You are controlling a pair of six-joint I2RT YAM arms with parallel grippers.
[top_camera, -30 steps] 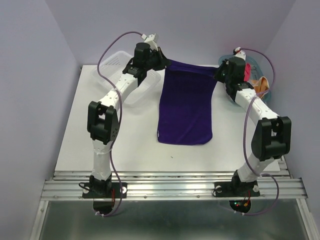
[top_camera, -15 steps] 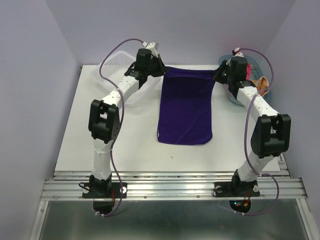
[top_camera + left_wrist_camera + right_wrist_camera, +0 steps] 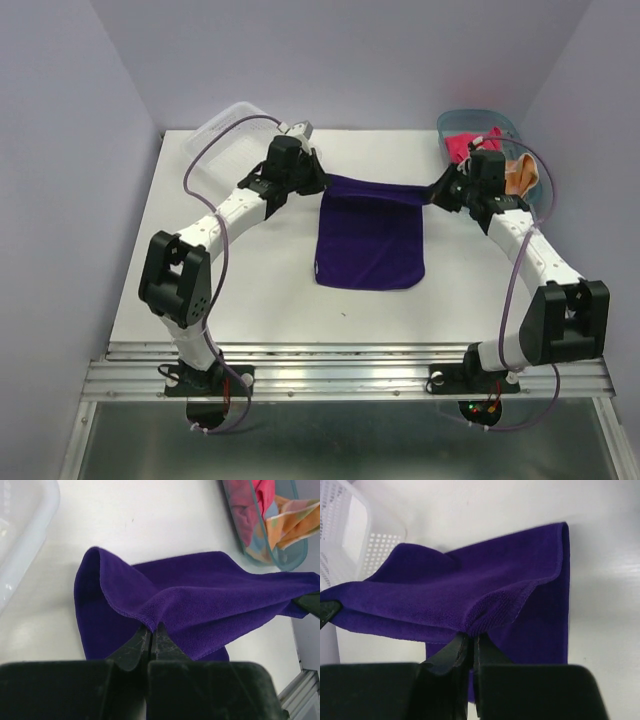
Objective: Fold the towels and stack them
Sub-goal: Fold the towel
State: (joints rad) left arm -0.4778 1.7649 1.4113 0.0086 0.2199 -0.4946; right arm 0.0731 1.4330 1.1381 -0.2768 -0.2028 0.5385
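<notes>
The dark purple towel (image 3: 370,235) lies lengthwise mid-table, its far edge lifted off the surface. My left gripper (image 3: 318,182) is shut on the far left corner (image 3: 150,622). My right gripper (image 3: 436,190) is shut on the far right corner (image 3: 477,625). The raised edge hangs stretched between them above the part still lying flat (image 3: 545,625). A pink-red towel (image 3: 462,145) and an orange spotted towel (image 3: 522,172) sit in the teal bin (image 3: 478,117) at the back right, also seen as the bin (image 3: 260,555) in the left wrist view.
A clear plastic tub (image 3: 225,135) stands at the back left, its perforated white wall (image 3: 350,535) showing in the right wrist view. Purple walls close in the sides and back. A metal rail (image 3: 340,375) runs along the near edge.
Both grippers have drawn the towel's far edge toward the near side, away from the back wall. The flat part showing has become shorter. The teal bin's contents are now uncovered by the right arm.
</notes>
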